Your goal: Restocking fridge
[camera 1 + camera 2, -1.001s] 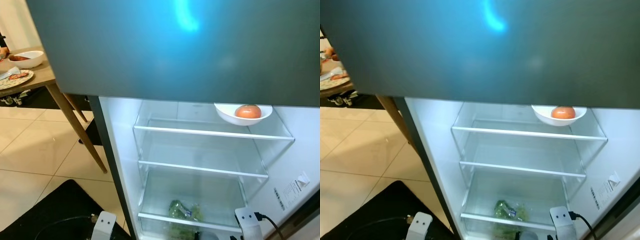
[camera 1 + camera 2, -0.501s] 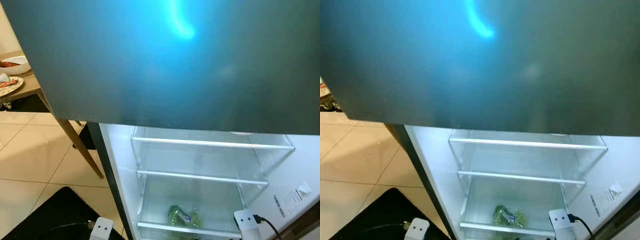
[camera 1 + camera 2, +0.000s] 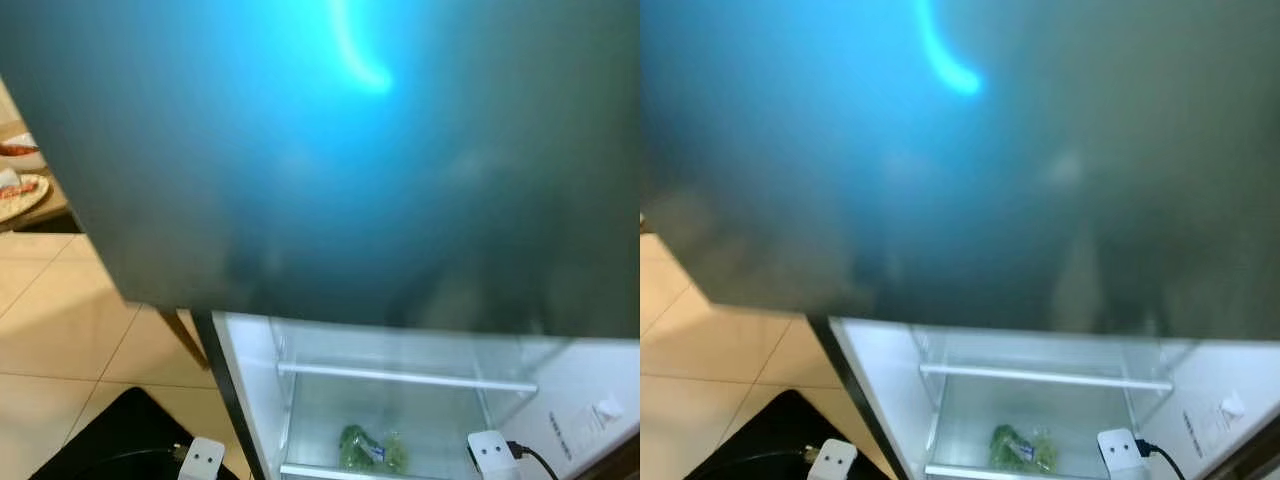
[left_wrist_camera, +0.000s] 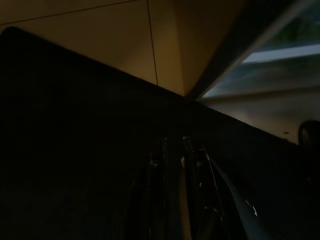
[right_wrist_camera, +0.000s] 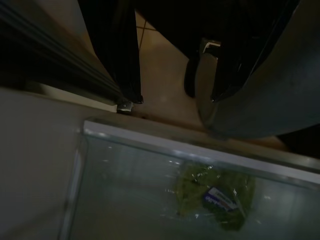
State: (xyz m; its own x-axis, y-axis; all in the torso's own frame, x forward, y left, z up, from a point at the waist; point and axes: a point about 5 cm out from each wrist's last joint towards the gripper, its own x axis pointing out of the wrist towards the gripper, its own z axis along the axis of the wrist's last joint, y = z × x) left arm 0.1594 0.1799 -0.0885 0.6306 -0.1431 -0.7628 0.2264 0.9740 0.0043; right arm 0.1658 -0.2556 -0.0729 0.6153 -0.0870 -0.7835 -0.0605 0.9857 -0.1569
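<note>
One bagged lettuce lies low inside the open fridge.

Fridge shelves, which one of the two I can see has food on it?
The lower shelf, with the bagged greens showing through it. The upper shelf above is bare.

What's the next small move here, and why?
Probably tilt the head down or step back before reaching. The dark upper door takes up most of the eye views, leaving a glass shelf and the bagged greens below it. The right end effector hangs open above those greens, holding nothing.
</note>
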